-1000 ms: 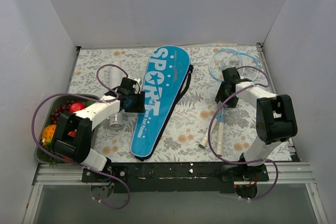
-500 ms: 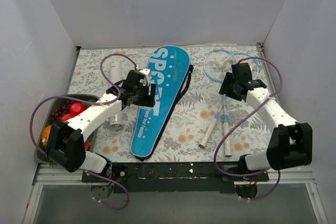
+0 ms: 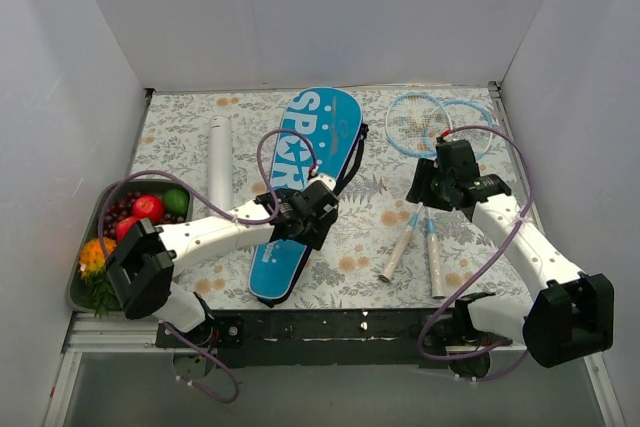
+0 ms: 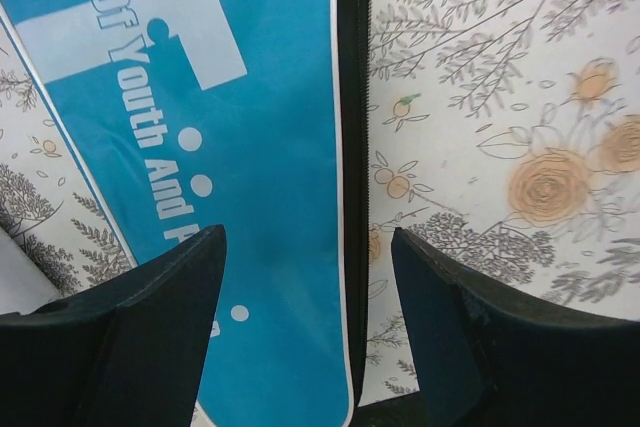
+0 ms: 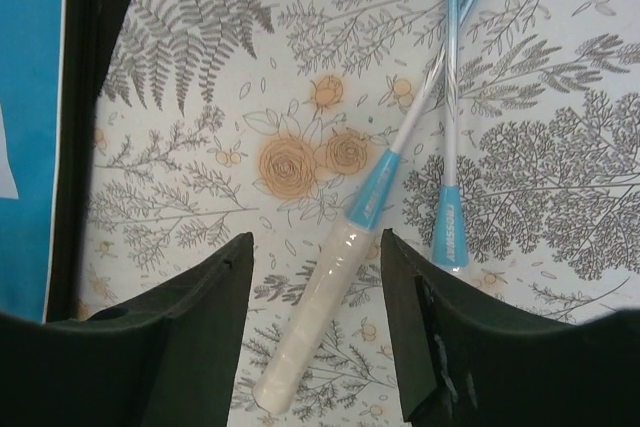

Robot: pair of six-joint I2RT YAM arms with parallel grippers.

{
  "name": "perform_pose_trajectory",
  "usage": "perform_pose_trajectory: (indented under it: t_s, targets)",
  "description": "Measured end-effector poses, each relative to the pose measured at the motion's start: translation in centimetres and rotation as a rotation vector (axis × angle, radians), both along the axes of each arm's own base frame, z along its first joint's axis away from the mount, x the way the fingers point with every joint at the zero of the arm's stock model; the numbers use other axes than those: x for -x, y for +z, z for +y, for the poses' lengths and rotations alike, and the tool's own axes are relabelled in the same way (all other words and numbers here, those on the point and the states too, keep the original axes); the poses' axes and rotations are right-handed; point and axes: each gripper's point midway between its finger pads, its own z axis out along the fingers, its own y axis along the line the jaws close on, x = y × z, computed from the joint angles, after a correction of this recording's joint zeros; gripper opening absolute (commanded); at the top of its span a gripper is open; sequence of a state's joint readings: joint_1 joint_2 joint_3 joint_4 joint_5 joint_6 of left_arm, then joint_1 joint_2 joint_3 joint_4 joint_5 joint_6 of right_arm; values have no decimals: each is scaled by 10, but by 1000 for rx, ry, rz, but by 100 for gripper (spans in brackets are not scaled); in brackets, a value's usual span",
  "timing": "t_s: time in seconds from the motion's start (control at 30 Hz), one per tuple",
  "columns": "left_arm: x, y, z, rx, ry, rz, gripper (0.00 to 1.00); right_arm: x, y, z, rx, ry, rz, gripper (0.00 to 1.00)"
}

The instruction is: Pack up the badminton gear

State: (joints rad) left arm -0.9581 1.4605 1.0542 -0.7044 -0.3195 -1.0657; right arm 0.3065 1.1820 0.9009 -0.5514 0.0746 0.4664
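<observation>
Your left gripper (image 4: 308,247) stands wide, its matte black fingers (image 4: 150,317) astride the long edge of the blue cover (image 4: 230,147). That smooth, flat fabric with white lettering lies under one finger. The black zip seam runs straight through the gap, and the floral tablecloth (image 4: 520,147) lies under the other finger. From above, this left gripper (image 3: 310,215) hangs over the cover's (image 3: 310,137) narrow lower half, with the plain white tube (image 3: 219,157) well off to its outer side.

Your right gripper (image 5: 315,247) is also spread wide. Between its fingers slants one racket's pale, film-wrapped handle (image 5: 310,327), topped by a tapered sky-blue collar. The second racket's blue cone (image 5: 448,232) sits just beside the gap. Both thin shafts cross ahead of it, running to the rounded heads of the rackets (image 3: 430,127) beyond the right gripper (image 3: 440,182).
</observation>
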Motion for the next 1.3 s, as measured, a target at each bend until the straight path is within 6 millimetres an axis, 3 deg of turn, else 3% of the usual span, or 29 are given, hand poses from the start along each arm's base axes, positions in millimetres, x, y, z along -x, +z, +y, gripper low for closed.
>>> perform_pose_trajectory:
  t_s: [0.2,0.97,1.07,1.2,1.3]
  targets:
    - [13,-32,8,-127,7,23,66,23,-16,7,-6,47,39,60]
    - [39,-57,16,-175,6,43,65,51,-37,16,-24,98,91,58]
    - [39,-62,22,-200,15,39,61,53,-39,16,-27,94,94,57]
    - [38,-67,25,-224,20,35,44,53,-39,17,-31,96,89,55]
    - [37,-67,25,-228,21,31,24,55,-40,17,-34,95,87,54]
